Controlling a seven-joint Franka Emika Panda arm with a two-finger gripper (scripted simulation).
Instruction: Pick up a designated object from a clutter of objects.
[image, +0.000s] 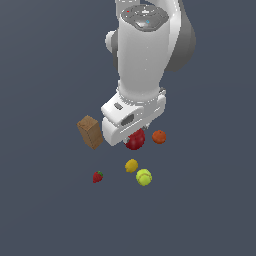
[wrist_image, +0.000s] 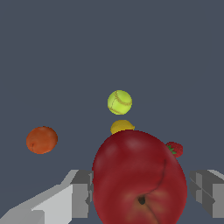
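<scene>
The dark-red apple (image: 135, 141) lies among the clutter, partly hidden under my gripper's white hand (image: 127, 120) in the exterior view. In the wrist view the apple (wrist_image: 139, 179) fills the space between my fingers, dimple facing the camera. My gripper (wrist_image: 142, 192) is open around it. One finger (wrist_image: 82, 192) is at the apple's side and the other finger (wrist_image: 206, 192) stands a small gap away. The apple rests on the floor.
An orange (image: 159, 136) lies just to the exterior view's right of the apple. A brown wooden block (image: 90, 132) stands close to its left. A lemon (image: 131, 165), a tennis ball (image: 144, 177) and a strawberry (image: 98, 176) lie nearer the front.
</scene>
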